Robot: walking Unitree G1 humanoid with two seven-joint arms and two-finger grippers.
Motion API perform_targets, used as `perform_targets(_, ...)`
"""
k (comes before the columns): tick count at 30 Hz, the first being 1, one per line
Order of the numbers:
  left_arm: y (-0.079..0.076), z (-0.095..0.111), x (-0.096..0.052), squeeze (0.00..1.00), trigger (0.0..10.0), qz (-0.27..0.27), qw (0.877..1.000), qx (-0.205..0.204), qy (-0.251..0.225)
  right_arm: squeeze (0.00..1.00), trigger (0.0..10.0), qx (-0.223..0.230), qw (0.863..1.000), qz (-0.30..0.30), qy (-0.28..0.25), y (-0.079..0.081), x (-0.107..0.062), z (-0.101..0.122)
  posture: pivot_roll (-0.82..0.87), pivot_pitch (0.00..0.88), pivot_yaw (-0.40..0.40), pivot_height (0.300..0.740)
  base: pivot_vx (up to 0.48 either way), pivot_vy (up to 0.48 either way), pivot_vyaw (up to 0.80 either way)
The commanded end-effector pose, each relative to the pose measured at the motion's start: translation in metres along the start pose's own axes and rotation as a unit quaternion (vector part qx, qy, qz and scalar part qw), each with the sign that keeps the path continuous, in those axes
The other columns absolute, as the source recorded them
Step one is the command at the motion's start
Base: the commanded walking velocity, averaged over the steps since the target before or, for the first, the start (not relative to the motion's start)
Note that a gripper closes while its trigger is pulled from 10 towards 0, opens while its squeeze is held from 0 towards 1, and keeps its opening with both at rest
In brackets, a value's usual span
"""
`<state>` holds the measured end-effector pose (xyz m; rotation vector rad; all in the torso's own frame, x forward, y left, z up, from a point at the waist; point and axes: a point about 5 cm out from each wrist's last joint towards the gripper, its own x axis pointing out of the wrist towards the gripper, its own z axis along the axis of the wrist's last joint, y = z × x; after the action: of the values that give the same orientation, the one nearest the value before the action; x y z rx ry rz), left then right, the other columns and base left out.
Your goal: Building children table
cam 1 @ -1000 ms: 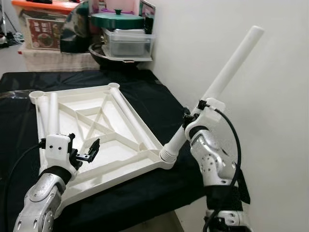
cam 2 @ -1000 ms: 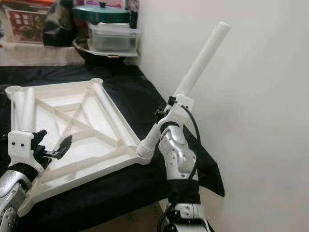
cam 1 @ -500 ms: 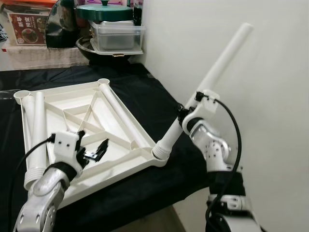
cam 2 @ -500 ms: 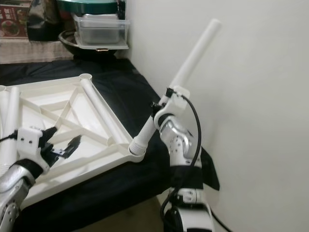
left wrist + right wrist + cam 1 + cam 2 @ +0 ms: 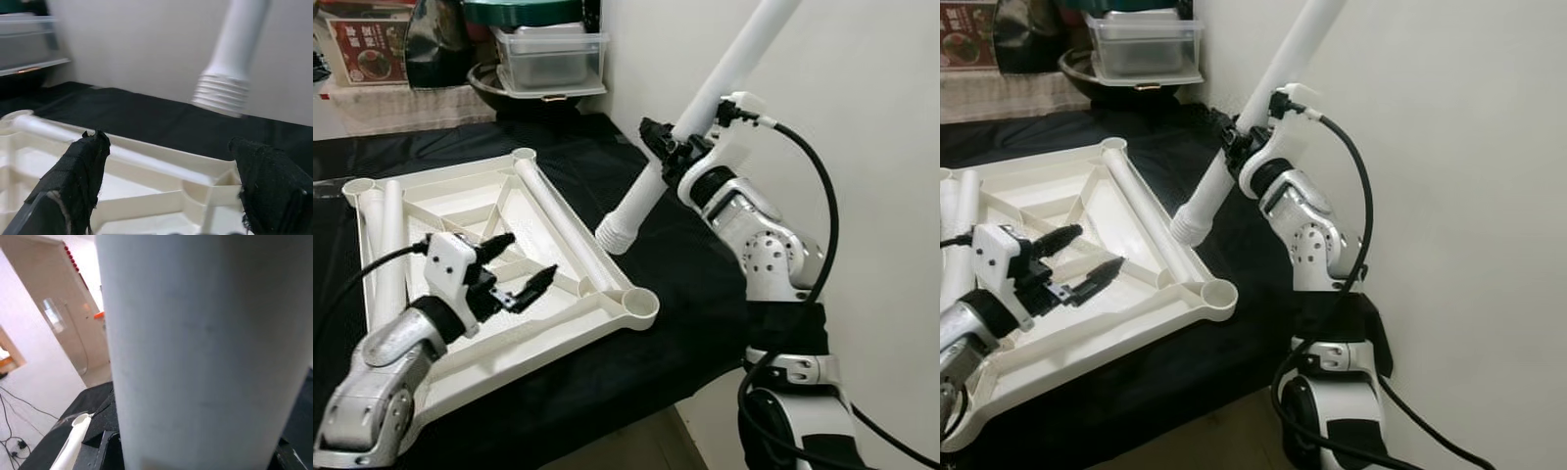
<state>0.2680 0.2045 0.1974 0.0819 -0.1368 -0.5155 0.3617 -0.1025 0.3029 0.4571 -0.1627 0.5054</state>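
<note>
The white tabletop (image 5: pixel 489 338) lies underside up on the black cloth. My right gripper (image 5: pixel 666 152) is shut on a long white leg (image 5: pixel 724 73), held slanting in the air. Its threaded end (image 5: pixel 617 233) hangs above the tabletop's right edge, apart from the empty corner socket (image 5: pixel 639 305). In the right wrist view the leg (image 5: pixel 195 357) is very close. My left gripper (image 5: pixel 530 257) is open over the tabletop's ribs, holding nothing. Its fingers (image 5: pixel 73 181) frame the threaded end (image 5: pixel 222 93) in the left wrist view. Three more legs lie on the tabletop, two at its left edge (image 5: pixel 382 255) and one along the right rib (image 5: pixel 553 220).
A white wall (image 5: pixel 881 147) stands close on the right. At the back sit a clear plastic tub (image 5: pixel 548 59), a dark pan (image 5: pixel 524 93) and boxes (image 5: pixel 372 49). The table's front edge (image 5: pixel 607 421) is near my body.
My right gripper has lifted the leg, so its threaded end has left the corner socket and risen above the tabletop. My left gripper reached further over the ribs. The camera also shifted.
</note>
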Motion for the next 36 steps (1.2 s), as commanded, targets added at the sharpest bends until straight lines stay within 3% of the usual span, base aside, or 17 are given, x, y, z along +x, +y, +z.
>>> perform_targets(1, 0.000, -0.001, -0.004, 0.00, 10.0, -0.009, 1.000, -0.003, 0.012, 0.00, 10.0, -0.001, 1.000, 0.016, 0.002, 0.002, 0.001, 0.002, 0.09, 0.000, -0.090, 0.740, 0.000, 0.000, 0.00)
perform_targets(6, 0.001, -0.002, -0.009, 0.00, 10.0, -0.016, 1.000, -0.002, 0.020, 0.00, 10.0, -0.003, 1.000, 0.020, 0.001, 0.001, 0.001, 0.005, 0.09, 0.000, -0.090, 0.740, 0.000, 0.000, 0.00)
perform_targets(13, 0.017, -0.012, -0.031, 0.00, 10.0, 0.001, 0.998, 0.007, 0.066, 0.00, 10.0, -0.011, 0.998, 0.063, -0.005, 0.003, 0.001, 0.009, 0.10, 0.000, -0.089, 0.740, 0.000, 0.000, 0.00)
perform_targets(18, 0.014, -0.014, -0.031, 0.00, 10.0, -0.005, 0.998, 0.005, 0.070, 0.00, 10.0, -0.010, 0.997, 0.073, 0.001, 0.004, 0.001, 0.006, 0.11, 0.000, -0.091, 0.740, 0.000, 0.000, 0.00)
perform_targets(20, 0.010, -0.015, -0.031, 0.00, 10.0, -0.013, 0.997, -0.001, 0.071, 0.00, 10.0, -0.009, 0.995, 0.104, 0.004, 0.010, 0.000, 0.004, 0.11, 0.000, -0.092, 0.740, 0.000, 0.000, 0.00)
perform_targets(22, 0.009, -0.016, -0.032, 0.00, 10.0, -0.018, 0.997, -0.004, 0.073, 0.00, 10.0, 0.003, 0.984, 0.179, -0.006, 0.022, -0.006, 0.006, 0.11, 0.000, -0.092, 0.740, 0.000, 0.000, 0.00)
perform_targets(24, 0.009, -0.016, -0.032, 0.00, 10.0, -0.019, 0.997, -0.005, 0.073, 0.00, 10.0, 0.007, 0.979, 0.201, -0.009, 0.025, -0.008, 0.006, 0.11, 0.000, -0.092, 0.740, 0.000, 0.000, 0.00)
perform_targets(26, 0.008, -0.016, -0.032, 0.00, 10.0, -0.026, 0.997, -0.007, 0.075, 0.00, 10.0, 0.019, 0.962, 0.272, -0.014, 0.033, -0.015, 0.007, 0.11, 0.000, -0.091, 0.740, 0.000, 0.000, 0.00)
perform_targets(27, 0.008, -0.016, -0.032, 0.00, 10.0, -0.026, 0.997, -0.007, 0.075, 0.00, 10.0, 0.019, 0.962, 0.272, -0.014, 0.033, -0.015, 0.007, 0.11, 0.000, -0.091, 0.740, 0.000, 0.000, 0.00)
perform_targets(28, 0.007, -0.015, -0.032, 0.00, 10.0, -0.031, 0.997, -0.010, 0.073, 0.00, 10.0, 0.019, 0.953, 0.302, -0.013, 0.037, -0.019, 0.008, 0.11, 0.000, -0.093, 0.740, 0.000, 0.000, 0.00)
perform_targets(30, 0.007, -0.015, -0.032, 0.00, 10.0, -0.031, 0.997, -0.010, 0.073, 0.00, 10.0, 0.019, 0.953, 0.302, -0.013, 0.037, -0.019, 0.008, 0.11, 0.000, -0.093, 0.740, 0.000, 0.000, 0.00)
perform_targets(31, 0.005, -0.014, -0.031, 0.00, 10.0, -0.039, 0.997, -0.014, 0.070, 0.00, 10.0, 0.019, 0.944, 0.328, -0.012, 0.041, -0.022, 0.007, 0.11, 0.000, -0.095, 0.740, 0.000, 0.000, 0.00)
perform_targets(33, -0.003, -0.011, -0.027, 0.00, 10.0, -0.078, 0.994, -0.018, 0.070, 0.00, 10.0, 0.005, 0.930, 0.367, -0.001, 0.048, -0.026, 0.002, 0.12, 0.000, -0.100, 0.740, 0.000, 0.000, 0.00)
perform_targets(36, -0.013, -0.009, -0.023, 0.00, 10.0, -0.122, 0.990, -0.022, 0.072, 0.00, 10.0, -0.003, 0.925, 0.381, 0.011, 0.051, -0.027, -0.003, 0.12, 0.000, -0.100, 0.740, 0.000, 0.000, 0.00)
